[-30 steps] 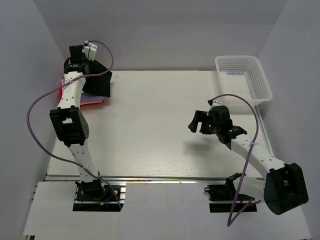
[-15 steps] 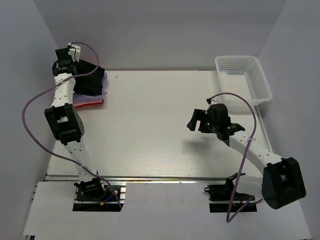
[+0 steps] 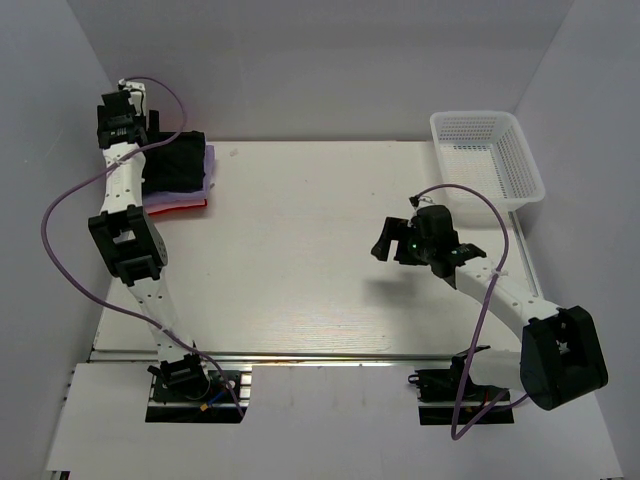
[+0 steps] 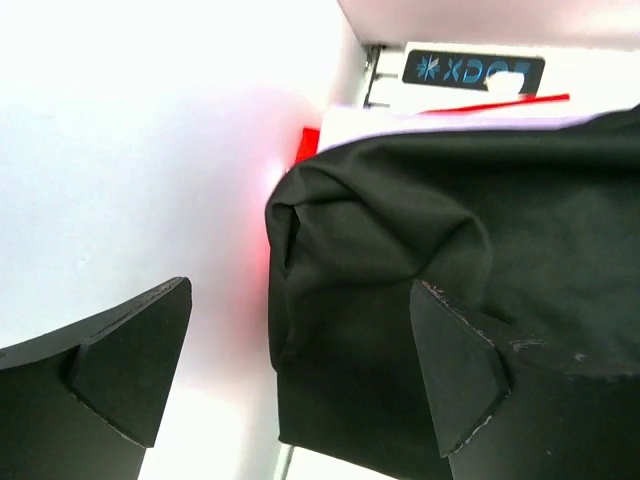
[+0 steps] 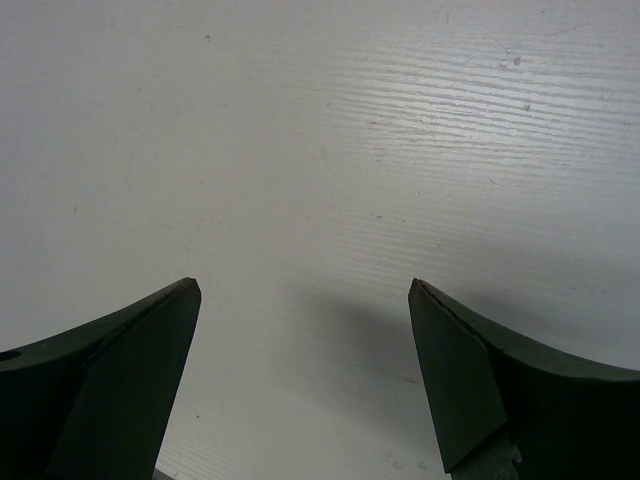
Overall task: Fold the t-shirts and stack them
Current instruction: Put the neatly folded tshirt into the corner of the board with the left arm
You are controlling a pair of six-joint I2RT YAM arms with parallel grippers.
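- Left gripper [image 4: 300,365]: jaws spread wide, holding nothing, hovering at the stack's far-left edge.
- Right gripper [image 5: 300,370]: also spread and empty, over the table [image 3: 300,260], well apart from the stack.
- Black t-shirt [image 3: 180,160] lies folded on the lavender t-shirt [image 3: 209,172] and red t-shirt [image 3: 185,205], at the table's far-left corner.
- Judgement: light, limp cloth that is likely to sag and slide over the other layers. Pinch a folded edge, not the bulging middle.

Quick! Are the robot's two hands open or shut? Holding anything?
Left gripper: open, holding nothing; the black t-shirt lies just beyond its jaws.
Right gripper: open, holding nothing, above the table.
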